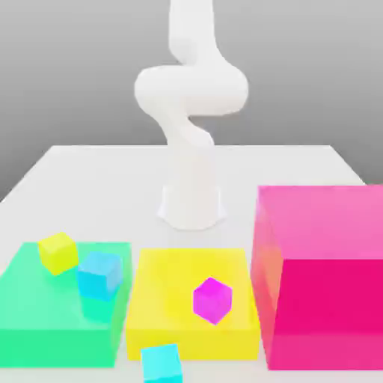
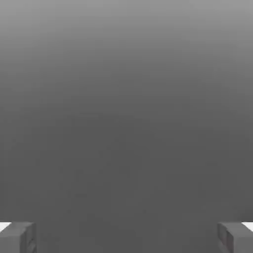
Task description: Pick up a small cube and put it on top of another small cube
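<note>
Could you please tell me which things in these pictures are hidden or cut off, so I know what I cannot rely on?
- Arm: in the exterior view the top edge cuts it off, so its hand is out of frame.
- Turquoise cube: the bottom edge of the exterior view clips its lower part.
- Big pink block: the right edge of the exterior view cuts it off.
- Gripper: in the hand view just the tips of the open fingers show at the picture's edge.

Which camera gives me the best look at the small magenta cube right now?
The exterior view: the small magenta cube sits in plain sight on the yellow slab. The hand view shows grey background between the open gripper fingertips.
</note>
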`<state>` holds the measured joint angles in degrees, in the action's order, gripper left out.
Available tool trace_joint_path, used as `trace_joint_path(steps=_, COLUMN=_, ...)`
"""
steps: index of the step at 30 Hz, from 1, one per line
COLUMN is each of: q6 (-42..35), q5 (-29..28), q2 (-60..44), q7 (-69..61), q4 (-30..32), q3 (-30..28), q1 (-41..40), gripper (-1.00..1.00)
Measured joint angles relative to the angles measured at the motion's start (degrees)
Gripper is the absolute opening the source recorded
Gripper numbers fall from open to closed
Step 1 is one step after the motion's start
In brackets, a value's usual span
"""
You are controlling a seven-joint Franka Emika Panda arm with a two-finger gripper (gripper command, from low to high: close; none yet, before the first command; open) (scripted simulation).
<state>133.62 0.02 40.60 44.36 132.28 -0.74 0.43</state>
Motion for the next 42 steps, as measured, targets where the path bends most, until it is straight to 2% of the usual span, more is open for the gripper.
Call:
trace_joint_path(steps=17, q6=12.5, q5=2.2, q2=-35.7, q7=-11.6, q4=3.4, q3=-4.4, q1=1.5, gripper=0.0)
trace_joint_path(steps=26, q6=19.1, q5=3.2, q2=-54.3, q7=-17.5, q4=5.2, q3=-4.4, q1=0.1, gripper=0.0)
trace_joint_path(steps=31, q6=26.5, q5=4.4, q2=-64.7, q7=-19.0, q4=3.8, q3=-3.0, q1=-1.2, gripper=0.0)
trace_joint_path(steps=32, q6=27.6, q5=4.6, q2=-66.1, q7=-19.2, q4=3.6, q3=-2.8, q1=-1.4, gripper=-1.0)
trace_joint_path(steps=38, q6=28.1, q5=4.7, q2=-66.7, q7=-19.2, q4=3.4, q3=-2.6, q1=-1.5, gripper=-1.0)
trace_joint_path(steps=42, q6=23.5, q5=3.7, q2=-61.0, q7=-18.5, q4=4.5, q3=-3.4, q1=-0.9, gripper=-1.0)
